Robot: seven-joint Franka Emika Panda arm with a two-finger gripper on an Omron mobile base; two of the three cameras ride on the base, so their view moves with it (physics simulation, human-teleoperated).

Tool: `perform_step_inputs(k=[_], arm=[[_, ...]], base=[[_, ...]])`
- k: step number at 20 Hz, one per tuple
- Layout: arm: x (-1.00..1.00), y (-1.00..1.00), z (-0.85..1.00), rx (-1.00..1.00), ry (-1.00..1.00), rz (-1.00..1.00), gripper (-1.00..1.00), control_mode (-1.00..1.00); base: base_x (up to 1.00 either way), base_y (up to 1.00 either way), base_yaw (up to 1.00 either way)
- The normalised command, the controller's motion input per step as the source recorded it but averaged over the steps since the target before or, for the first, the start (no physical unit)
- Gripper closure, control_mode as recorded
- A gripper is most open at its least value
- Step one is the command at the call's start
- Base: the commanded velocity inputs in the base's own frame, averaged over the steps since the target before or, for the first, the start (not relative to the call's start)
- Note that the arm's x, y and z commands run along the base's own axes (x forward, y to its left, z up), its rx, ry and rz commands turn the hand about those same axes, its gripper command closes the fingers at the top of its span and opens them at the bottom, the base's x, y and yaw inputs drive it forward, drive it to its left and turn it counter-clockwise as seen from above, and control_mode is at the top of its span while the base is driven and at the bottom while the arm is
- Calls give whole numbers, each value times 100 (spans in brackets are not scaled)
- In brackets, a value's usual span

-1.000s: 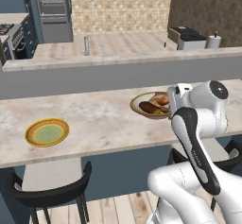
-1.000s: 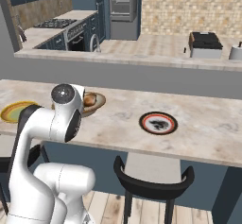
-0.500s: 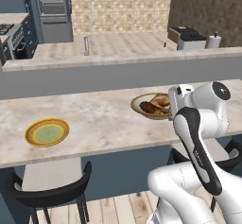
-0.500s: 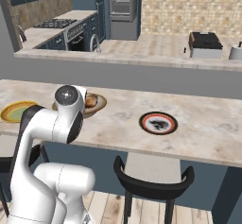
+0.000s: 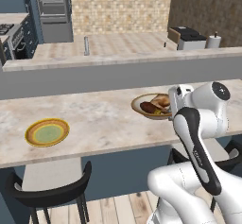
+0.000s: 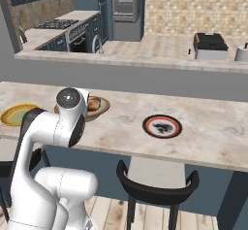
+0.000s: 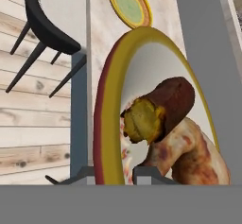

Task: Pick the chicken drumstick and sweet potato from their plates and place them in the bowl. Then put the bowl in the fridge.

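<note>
The beige bowl point(image 5: 137, 107) with a brown rim rests on the near counter and holds both foods. The dark reddish sweet potato point(image 7: 165, 100), its yellow flesh showing at one end, lies against the golden-brown chicken drumstick point(image 7: 196, 154). Both also show in the left base view as sweet potato point(image 5: 149, 108) and drumstick point(image 5: 162, 102). My gripper point(image 7: 116, 175) is shut on the bowl's rim point(image 7: 101, 119), one fingertip on each side. From the left base view the gripper point(image 5: 171, 106) is at the bowl's right edge. The yellow-rimmed plate point(image 5: 47, 132) with a pale green centre lies empty to the left.
A dark round plate point(image 6: 162, 126) with a red rim sits on the counter right of the bowl point(image 6: 99, 104). Black stools point(image 5: 45, 197) stand below the counter's front edge. A raised grey ledge point(image 5: 94, 72) runs behind the counter. The fridge point(image 5: 54, 5) stands far back.
The arm has shifted only slightly. The bowl and the foods in it stay where they were, and the gripper remains shut.
</note>
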Motion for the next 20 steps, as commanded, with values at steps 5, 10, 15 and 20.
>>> perform_step_inputs(k=[5,10,15,20], arm=[[0,0,0,0,0,0,100,100],[0,0,0,0,0,0,100,100],[0,0,0,0,0,0,100,100],[0,0,0,0,0,0,100,100]], base=[[0,0,0],[-18,0,0],[-51,-11,0],[-37,-19,-20]])
